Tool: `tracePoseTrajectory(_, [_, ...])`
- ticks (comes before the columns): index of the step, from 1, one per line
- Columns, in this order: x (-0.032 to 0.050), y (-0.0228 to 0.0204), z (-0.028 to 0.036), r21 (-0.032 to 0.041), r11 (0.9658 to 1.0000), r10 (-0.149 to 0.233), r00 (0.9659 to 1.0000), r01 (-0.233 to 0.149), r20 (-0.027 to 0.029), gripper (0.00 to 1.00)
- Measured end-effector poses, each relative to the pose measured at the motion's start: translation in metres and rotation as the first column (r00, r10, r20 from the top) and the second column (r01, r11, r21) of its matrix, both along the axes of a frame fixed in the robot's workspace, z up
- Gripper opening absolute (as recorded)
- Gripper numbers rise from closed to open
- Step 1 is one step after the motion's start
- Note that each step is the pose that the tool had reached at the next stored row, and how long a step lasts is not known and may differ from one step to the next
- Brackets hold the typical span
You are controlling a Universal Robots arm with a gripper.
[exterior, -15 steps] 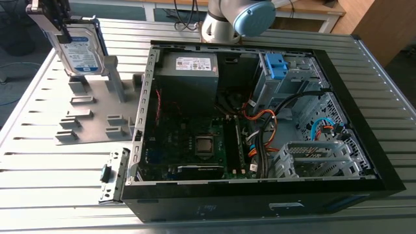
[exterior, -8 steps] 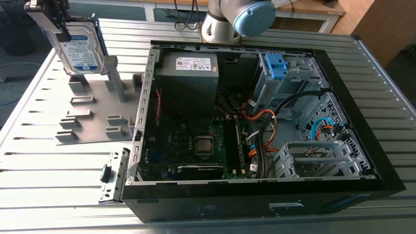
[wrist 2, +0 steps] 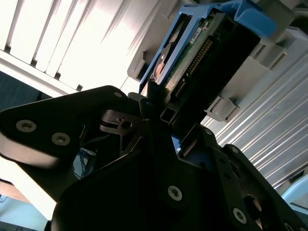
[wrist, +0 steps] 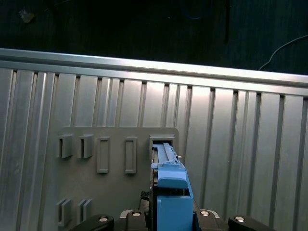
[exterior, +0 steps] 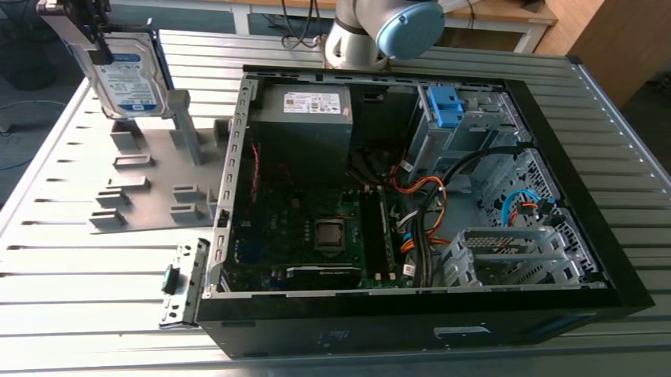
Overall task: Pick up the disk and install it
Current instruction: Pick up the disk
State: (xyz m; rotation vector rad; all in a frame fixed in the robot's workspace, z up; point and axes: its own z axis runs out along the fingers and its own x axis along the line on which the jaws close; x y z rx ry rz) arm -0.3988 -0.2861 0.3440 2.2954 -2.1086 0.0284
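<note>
The disk [exterior: 131, 75], a silver-grey drive with a blue-and-white label in a blue bracket, hangs upright at the exterior view's far left, just above the grey holder plate [exterior: 147, 188]. My gripper [exterior: 100, 49] comes down from above and is shut on its upper end. In the second wrist view my dark fingers [wrist 2: 151, 103] clamp the disk [wrist 2: 197, 53], whose connector edge and blue frame show. In the first wrist view the disk [wrist: 171, 192] is seen edge-on over an empty slot [wrist: 162, 140] of the holder plate [wrist: 115, 187].
An open black computer case [exterior: 587, 259] lies on the slatted metal table [exterior: 94, 259]. Inside are a grey power supply [exterior: 304, 110], a silver drive cage [exterior: 482, 126] with a blue latch [exterior: 445, 106], cables and the mainboard [exterior: 314, 236]. The arm's base [exterior: 362, 35] stands behind the case.
</note>
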Motion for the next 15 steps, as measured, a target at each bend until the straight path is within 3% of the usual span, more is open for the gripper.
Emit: tracePoseTrajectory(15, [0.0000, 0.0000, 0.0076, 0.0001, 1.0000, 0.000, 1.0000, 0.000, 0.0001, 0.37])
